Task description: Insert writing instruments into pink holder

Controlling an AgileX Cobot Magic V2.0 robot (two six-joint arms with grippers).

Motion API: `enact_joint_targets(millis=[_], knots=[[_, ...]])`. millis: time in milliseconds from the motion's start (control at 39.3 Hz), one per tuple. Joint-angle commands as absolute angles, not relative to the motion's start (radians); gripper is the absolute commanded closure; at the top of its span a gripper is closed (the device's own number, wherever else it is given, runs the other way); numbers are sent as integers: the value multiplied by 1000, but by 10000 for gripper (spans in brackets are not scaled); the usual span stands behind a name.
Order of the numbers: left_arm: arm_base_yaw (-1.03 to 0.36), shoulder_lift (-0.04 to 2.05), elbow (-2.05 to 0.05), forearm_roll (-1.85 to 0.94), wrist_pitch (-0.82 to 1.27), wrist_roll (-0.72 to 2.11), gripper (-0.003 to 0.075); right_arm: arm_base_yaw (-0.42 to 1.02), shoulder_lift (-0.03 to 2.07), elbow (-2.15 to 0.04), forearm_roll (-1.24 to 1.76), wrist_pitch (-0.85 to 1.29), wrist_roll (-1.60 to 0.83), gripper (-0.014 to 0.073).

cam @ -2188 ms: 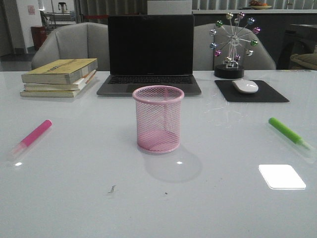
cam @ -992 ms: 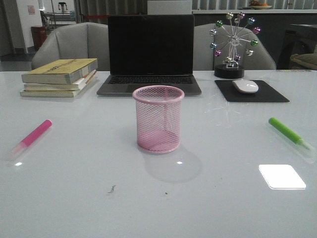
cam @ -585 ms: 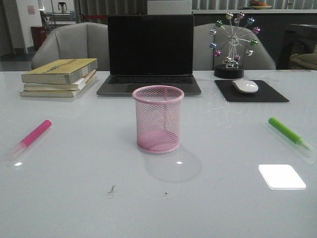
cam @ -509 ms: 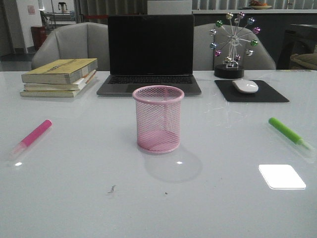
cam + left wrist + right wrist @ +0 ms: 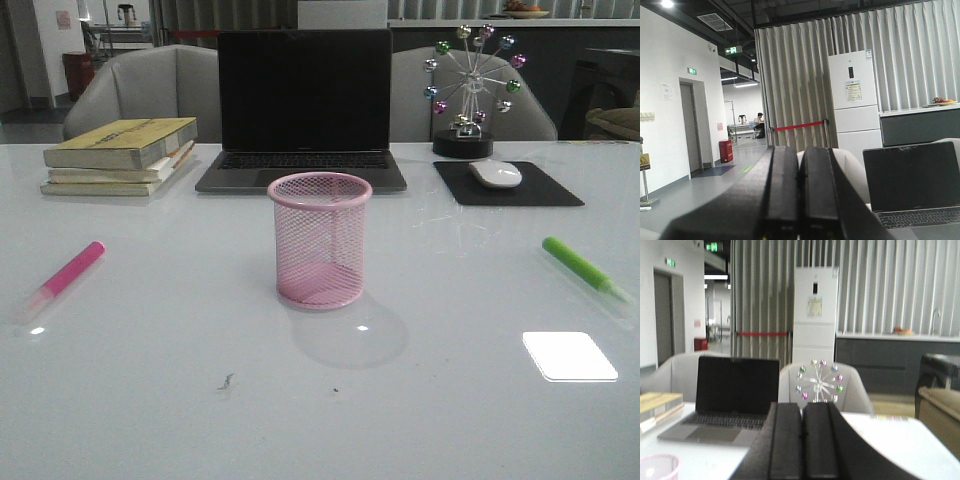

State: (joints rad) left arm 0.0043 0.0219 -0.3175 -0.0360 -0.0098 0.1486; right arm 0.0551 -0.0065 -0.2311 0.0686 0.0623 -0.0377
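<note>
The pink wire-mesh holder [image 5: 320, 239] stands upright and empty at the table's middle; its rim [image 5: 657, 465] shows low in the right wrist view. A pink highlighter [image 5: 62, 279] lies flat at the left, its clear cap toward the front edge. On the right lies the lime green highlighter [image 5: 587, 272], also flat with its cap toward the front. Neither arm appears in the front view. My left gripper [image 5: 799, 170] is shut with nothing between its fingers, raised and facing the room. My right gripper [image 5: 802, 422] is likewise shut and empty, pointing toward the laptop and wheel ornament.
Behind the holder sits an open laptop [image 5: 304, 108]. A stack of books [image 5: 120, 155] lies at the back left. At the back right are a mouse [image 5: 495, 174] on a black pad [image 5: 507, 184] and a ferris-wheel ornament [image 5: 470, 90]. Two chairs stand behind the table.
</note>
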Motion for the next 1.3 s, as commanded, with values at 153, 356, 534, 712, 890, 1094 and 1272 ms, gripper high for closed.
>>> enact_joint_targets(millis=[153,356,534,712,890,1094,1272], knots=[[7,197,-469,-33,-74,142,621,55,152,-420,56,105,-36,543],[7,361,-597,-33,-76,142,621,55,333,-556,55,98,-36,543],[7,547,-626,-33,-74,142,618,55,530,-596,54,98,-36,543],[7,711,-626,-33,-74,142,617,55,690,-596,54,107,-36,544],[-4,862,-626,-33,-66,142,591,55,829,-596,54,117,-36,543],[-37,894,-626,-84,-69,142,320,55,869,-596,53,138,-36,245],[-37,894,-626,-84,-73,142,314,55,869,-596,52,137,-36,69]])
